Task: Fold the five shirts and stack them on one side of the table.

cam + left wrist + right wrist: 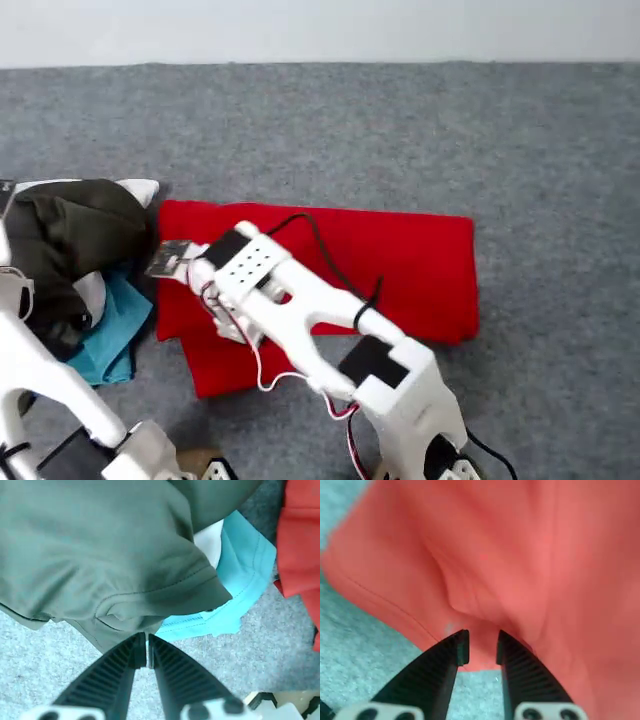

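Red shirt [400, 270] laid mid-table [400, 130], partly folded. Right gripper [481, 649] placed at its left edge, jaws narrowed to small gap, red cloth not yet pinched between them. Olive shirt [100, 555] heaped on teal shirt [245, 570] and white shirt [140, 188] at table's left side. Left gripper [147, 650] closed, tips set at olive hem; cloth held or not cannot be told.
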Controlling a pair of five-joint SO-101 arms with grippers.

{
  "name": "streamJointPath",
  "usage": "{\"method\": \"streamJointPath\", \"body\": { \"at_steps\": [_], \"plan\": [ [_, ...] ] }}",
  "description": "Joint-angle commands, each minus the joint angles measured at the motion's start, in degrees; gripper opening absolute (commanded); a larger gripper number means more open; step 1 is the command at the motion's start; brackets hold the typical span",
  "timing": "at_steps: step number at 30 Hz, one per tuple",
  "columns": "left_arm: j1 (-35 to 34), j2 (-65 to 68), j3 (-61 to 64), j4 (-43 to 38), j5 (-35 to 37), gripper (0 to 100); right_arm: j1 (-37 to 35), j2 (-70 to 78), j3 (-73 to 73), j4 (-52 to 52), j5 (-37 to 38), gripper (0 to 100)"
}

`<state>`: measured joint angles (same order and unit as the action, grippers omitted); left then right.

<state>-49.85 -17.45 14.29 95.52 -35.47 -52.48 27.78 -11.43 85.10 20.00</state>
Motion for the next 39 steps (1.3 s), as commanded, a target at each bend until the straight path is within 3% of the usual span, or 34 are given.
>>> {"method": "streamJointPath", "body": {
  "at_steps": [1,4,15,19,29,39],
  "plan": [
    [-0.53,-0.18,-1.89,-0.79,0.62,1,-1.71,1.71,-7.65,1.36,0.35,18.0],
    [-0.53,-0.18,-1.89,-0.79,0.62,1,-2.24,5.58,-12.92,2.86,0.35,19.6],
    [-0.35,-0.18,-1.89,-0.79,2.99,1,-2.86,18.15,-27.52,10.15,0.26,7.2],
    [-0.26,-0.18,-1.89,-0.88,2.99,1,-0.84,18.51,-27.78,11.38,0.26,1.0],
    [-0.26,-0.18,-1.89,-0.97,2.99,1,2.59,11.3,-27.16,17.8,1.32,1.0],
    [-0.26,-0.18,-1.8,-0.88,2.99,1,1.36,1.19,-12.57,17.45,1.49,1.3]
  ]
}}
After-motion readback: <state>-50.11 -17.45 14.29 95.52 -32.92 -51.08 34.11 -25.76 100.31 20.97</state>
